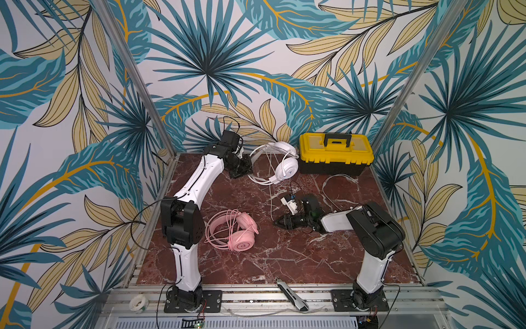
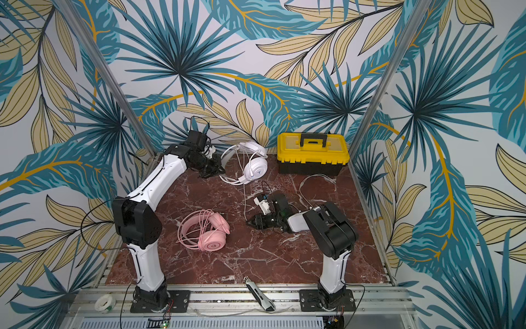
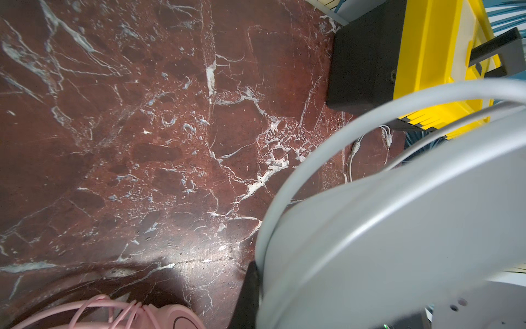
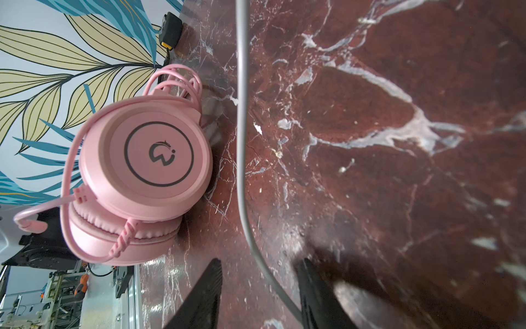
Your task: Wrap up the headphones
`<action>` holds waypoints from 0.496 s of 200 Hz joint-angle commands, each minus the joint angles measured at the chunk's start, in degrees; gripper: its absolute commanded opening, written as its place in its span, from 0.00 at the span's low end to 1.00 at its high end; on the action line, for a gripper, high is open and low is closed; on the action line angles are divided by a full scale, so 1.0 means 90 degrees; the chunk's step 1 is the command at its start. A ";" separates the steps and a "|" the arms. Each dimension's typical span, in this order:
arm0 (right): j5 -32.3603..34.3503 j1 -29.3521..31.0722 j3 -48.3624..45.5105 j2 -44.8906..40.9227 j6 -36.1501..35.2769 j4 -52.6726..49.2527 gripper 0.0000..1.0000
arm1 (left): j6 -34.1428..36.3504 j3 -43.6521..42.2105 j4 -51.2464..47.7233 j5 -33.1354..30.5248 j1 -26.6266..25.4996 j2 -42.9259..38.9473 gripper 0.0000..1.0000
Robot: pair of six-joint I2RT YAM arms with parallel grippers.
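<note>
**Fig.** Tabletop was glossy, polished marble-look, red-brown w/ white veins. Pink headset: cups were smooth satin plastic; ear cushion looked soft, wrinkled, leatherette-like. White headset was glossy plastic; cable smooth, rubbery. Toolbox: yellow plastic lid, matt black base. Robot arm shells were glossy white plastic, joints matt black. Frame rails were bare alu.; walls matt print.

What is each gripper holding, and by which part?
The left gripper grips the white headphones by the headband; right gripper holds nothing, open around the cable.

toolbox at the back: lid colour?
Yellow. The toolbox has a yellow lid over a black base, with a black handle; clearest in both top views.
</note>
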 commanded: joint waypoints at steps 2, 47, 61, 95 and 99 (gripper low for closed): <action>0.0271 0.0066 0.0197 0.0204 -0.0165 -0.0284 0.49 | -0.0070 0.0040 0.0369 0.0334 0.0039 -0.0017 0.00; 0.1074 0.0073 0.0232 0.0030 -0.0177 0.0026 0.55 | -0.0055 -0.0099 0.0369 0.0364 0.0021 -0.0105 0.00; 0.1199 0.0080 0.0283 0.0015 -0.0174 0.0141 0.56 | -0.0043 -0.0145 0.0369 0.0360 0.0025 -0.0138 0.00; 0.1242 0.0070 0.0619 0.0201 -0.0187 0.0232 0.62 | -0.0027 -0.0192 0.0369 0.0379 0.0020 -0.0177 0.00; 0.1231 0.0066 0.0665 0.0240 -0.0163 0.0265 0.62 | -0.0026 -0.0193 0.0369 0.0387 0.0020 -0.0180 0.00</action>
